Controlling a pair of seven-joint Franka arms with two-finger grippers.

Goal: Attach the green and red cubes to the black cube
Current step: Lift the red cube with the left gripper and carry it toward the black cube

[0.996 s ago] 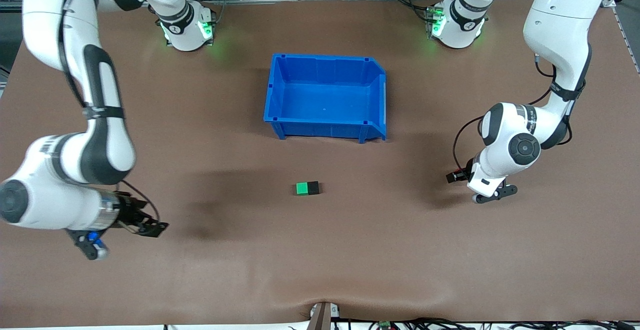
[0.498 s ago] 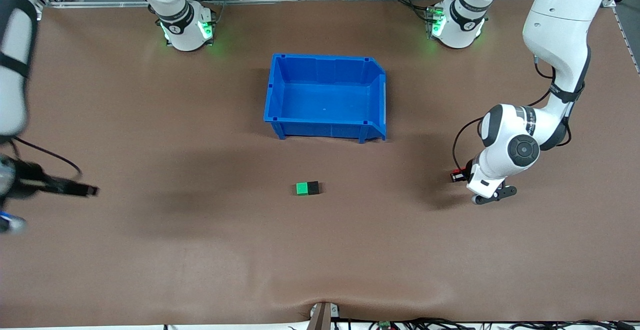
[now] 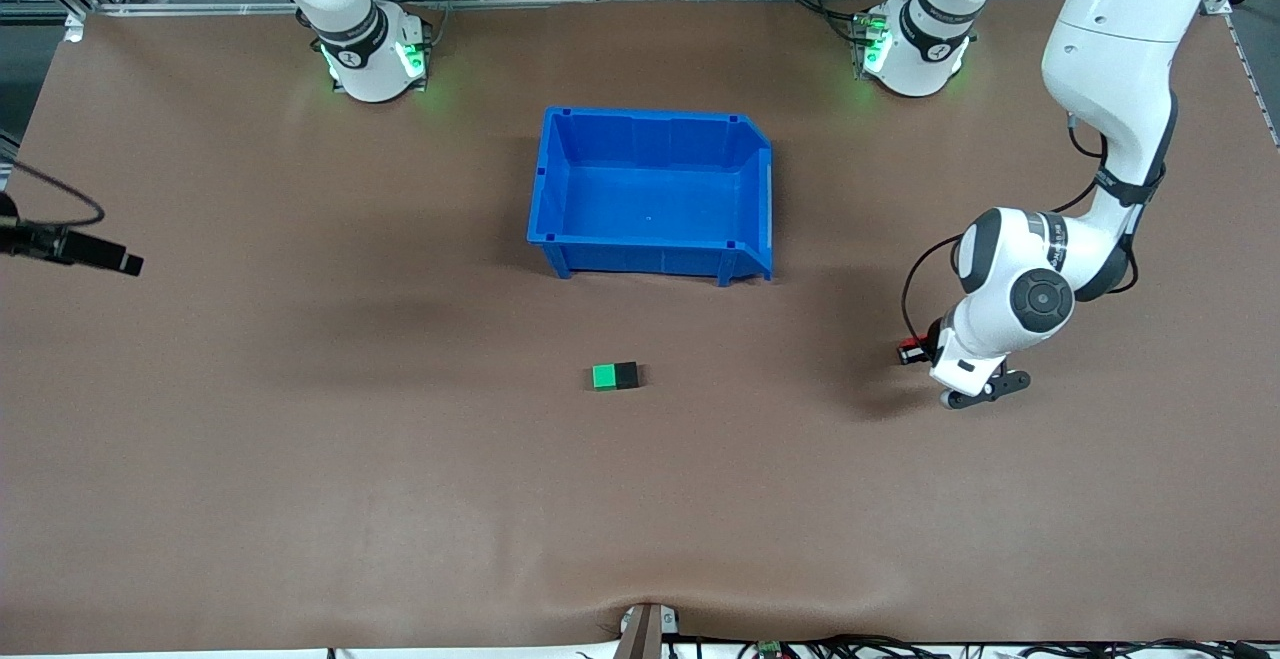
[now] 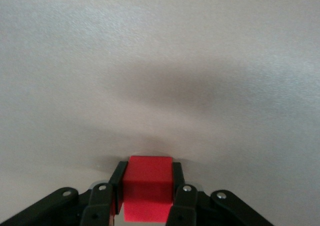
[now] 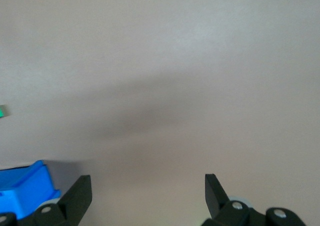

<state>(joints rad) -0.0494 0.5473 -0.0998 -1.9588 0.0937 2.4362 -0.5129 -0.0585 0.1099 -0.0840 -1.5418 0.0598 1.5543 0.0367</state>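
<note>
Clock bearings are read on the front view, with 12 o'clock toward the robot bases.

- Right gripper (image 5: 147, 183): seen at the 9 o'clock edge of the counter (image 3: 400, 499), raised over its right-arm end. Its fingers are spread wide and nothing is held between them. A corner of the blue bin (image 3: 640, 117) is caught in the right wrist view.
- Blue bin: placed mid-counter, at 12 o'clock of the joined cubes and well apart from them. No contents are seen in it.
- Green cube (image 3: 603, 376): set on the counter, touching the black cube (image 3: 626, 374) face to face. Green is at 9 o'clock of black, on the right arm's side.
- Left gripper (image 3: 912, 349): positioned low over the counter toward the left arm's end, at 3 o'clock of the cube pair and well apart from it. It is clenched on the red cube (image 4: 148, 191), which is pinched between both fingers (image 4: 181, 193). Whether the red cube touches the counter cannot be told.
</note>
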